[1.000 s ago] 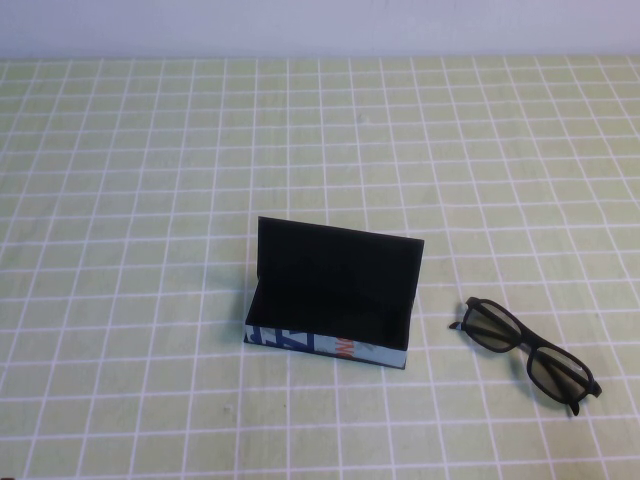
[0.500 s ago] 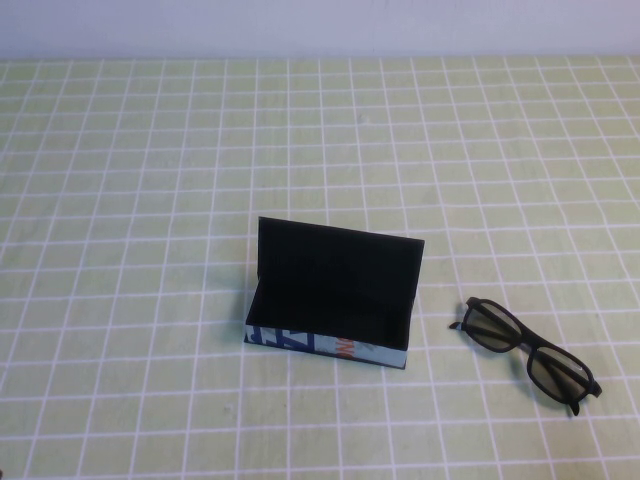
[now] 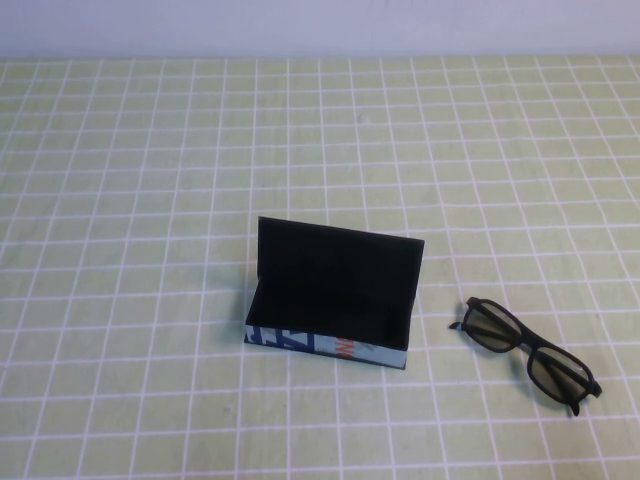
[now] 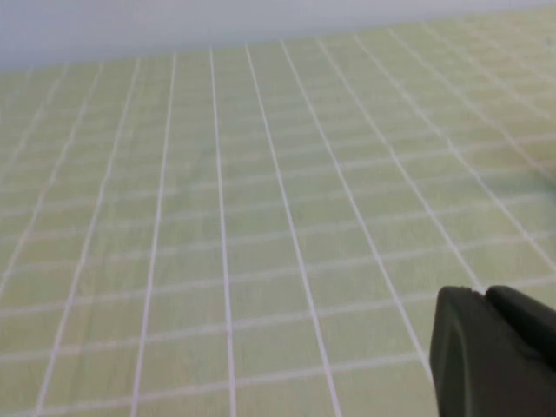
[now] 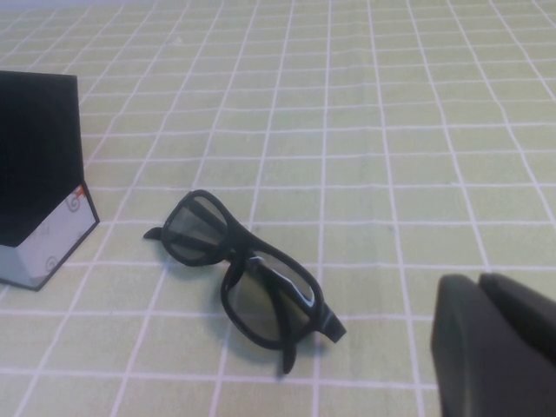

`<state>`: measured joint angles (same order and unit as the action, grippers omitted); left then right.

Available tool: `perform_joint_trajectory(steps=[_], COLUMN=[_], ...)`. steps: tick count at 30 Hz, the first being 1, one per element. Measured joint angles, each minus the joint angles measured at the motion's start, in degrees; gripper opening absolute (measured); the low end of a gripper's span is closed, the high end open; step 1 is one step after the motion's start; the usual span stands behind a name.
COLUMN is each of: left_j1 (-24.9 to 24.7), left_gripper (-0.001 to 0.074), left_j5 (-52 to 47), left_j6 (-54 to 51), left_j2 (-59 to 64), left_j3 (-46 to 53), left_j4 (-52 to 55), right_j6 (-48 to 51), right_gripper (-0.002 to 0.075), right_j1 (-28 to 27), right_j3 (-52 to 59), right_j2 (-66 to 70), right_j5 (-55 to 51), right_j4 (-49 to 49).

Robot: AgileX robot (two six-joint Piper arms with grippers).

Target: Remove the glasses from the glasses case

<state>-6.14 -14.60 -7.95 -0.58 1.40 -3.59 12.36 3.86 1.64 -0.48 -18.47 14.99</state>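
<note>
both grippers sit low, off the high view; left gripper (image 4: 495, 352) and right gripper (image 5: 495, 343) show too little to tell their opening. glasses (image 3: 527, 352) lie on the tablecloth (image 3: 150, 200) right of the open glasses case (image 3: 330, 300), apart.

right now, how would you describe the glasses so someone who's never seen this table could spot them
On the green checked tablecloth, find the open black case near the middle. The glasses lie flat on the cloth to its right, apart from it, arms folded. They are the only thin dark-framed thing with tinted lenses; neither the left gripper nor the right gripper touches them.
</note>
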Motion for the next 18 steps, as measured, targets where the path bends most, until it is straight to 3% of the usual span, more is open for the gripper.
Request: perform_joint_trajectory(steps=[3,18], left_j1=[0.00,0.00], left_gripper=[-0.0004,-0.0004], left_j5=[-4.91,-5.72], left_j6=[2.06,3.50], left_j2=[0.00,-0.02], left_j3=[0.05,-0.05], left_j4=[0.63,1.13], right_j6=[0.00,0.00], right_gripper=[-0.0018,-0.0018], right_j1=[0.00,0.00], right_j3=[0.00,0.00], right_j2=[0.00,0.00], right_j5=[0.00,0.00], right_j4=[0.00,0.00])
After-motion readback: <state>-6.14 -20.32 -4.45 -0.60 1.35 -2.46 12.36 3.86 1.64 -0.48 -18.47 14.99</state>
